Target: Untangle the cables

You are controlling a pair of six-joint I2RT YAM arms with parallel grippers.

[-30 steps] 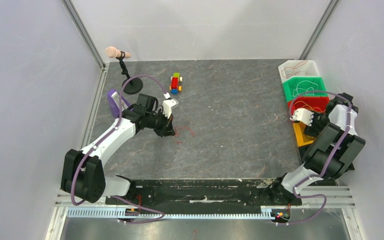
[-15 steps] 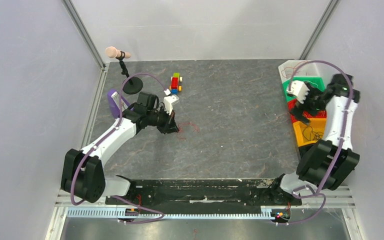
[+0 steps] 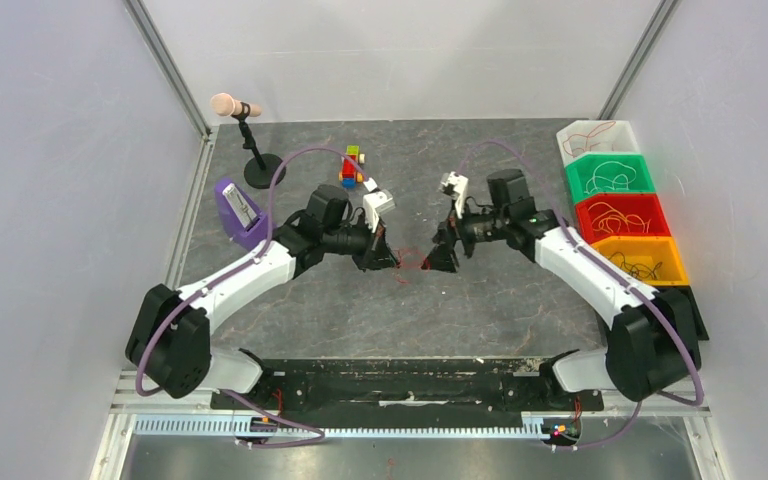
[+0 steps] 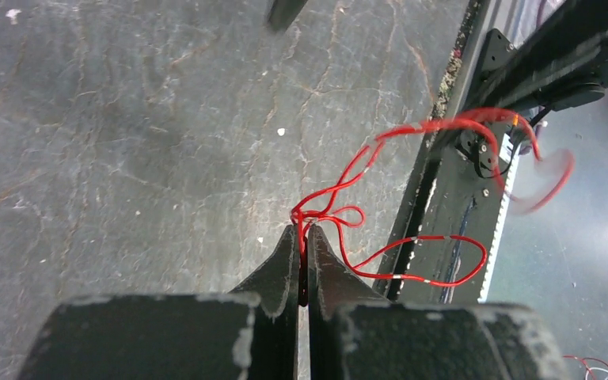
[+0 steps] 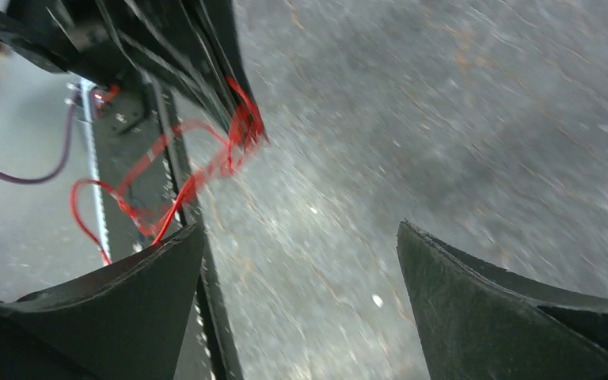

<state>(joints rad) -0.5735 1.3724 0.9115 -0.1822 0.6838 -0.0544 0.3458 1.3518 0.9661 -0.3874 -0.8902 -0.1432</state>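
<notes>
- Looping in thin strands, the red cable sits near the middle of the bench.
- My left gripper is clamped tight on it at a small knot. In that wrist view the loops spill away toward 2 o'clock.
- My right gripper stands spread wide with nothing between its fingers, just beside the cable at its 3 o'clock seen from above.
- That wrist view is blurred. The red loops lie toward 10 o'clock there, and one runs past a finger; I cannot tell whether it touches.
- Along the bench's 3 o'clock edge I see a row: white bin, green bin, red bin and orange bin, each with thin loose wires inside.
- A toy block car stands toward 11 o'clock, and a microphone on its stand rises at the 10 o'clock corner.
- A purple object sits at 9 o'clock, beside my left arm.
</notes>
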